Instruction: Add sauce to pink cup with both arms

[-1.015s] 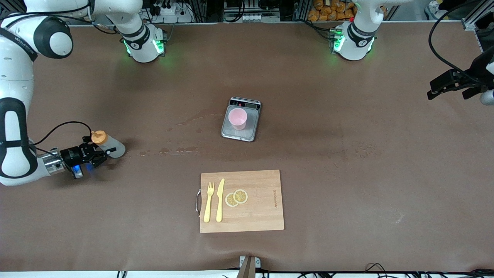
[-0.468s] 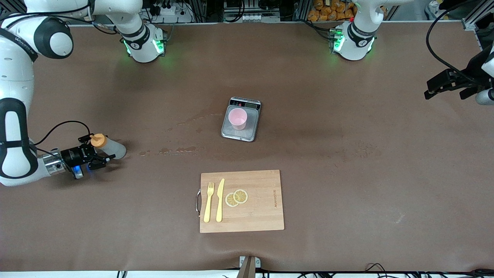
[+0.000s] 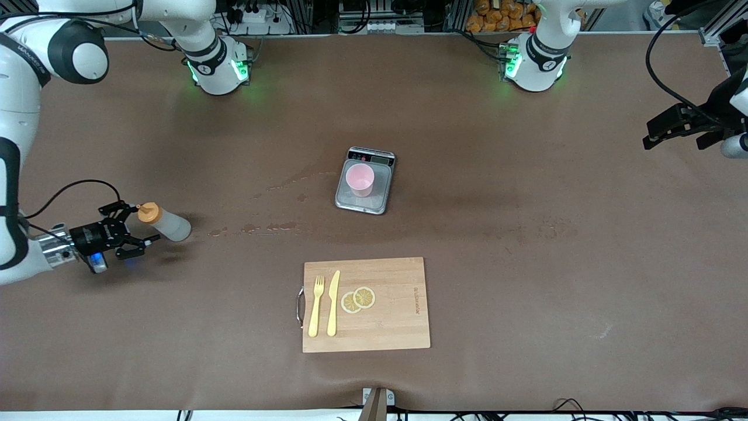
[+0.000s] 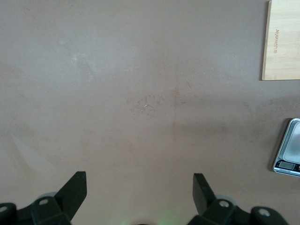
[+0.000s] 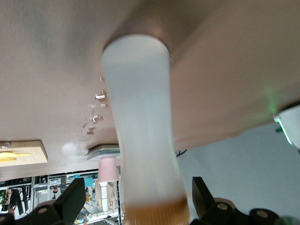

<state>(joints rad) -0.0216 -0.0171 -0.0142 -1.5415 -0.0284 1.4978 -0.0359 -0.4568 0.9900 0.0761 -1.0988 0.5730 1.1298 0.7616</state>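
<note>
Two grippers are in view, both empty. Taken across the front view from the right arm's end, the right gripper is seen low over the table with its jaws spread wide, just beside the orange cap of the sauce bottle. No finger is seen pressing on the bottle. In the right wrist view the bottle stands between the two black fingertips with a gap on each side.

The bottle is judged to stand on the table, well apart from the scale and toward the right arm's end of it. Its body looks translucent and soft-walled, so it is expected to be light and to yield under pressure. A hold at mid-body is judged best. A hold too near the tapered cap could slip, and a hard pinch could push sauce out early.

The pink cup is set upright on the scale, at the middle of the table. It appears light and easily tipped, with smooth plastic walls. Whether any sauce is in it cannot be told.

A wooden board lies nearer to the front camera than the scale. On it are a yellow fork, a yellow knife and two lemon slices.

The left gripper waits at the left arm's end of the table, well apart from the scale. Its jaws are spread, as the left wrist view shows, with only bare table beneath.
</note>
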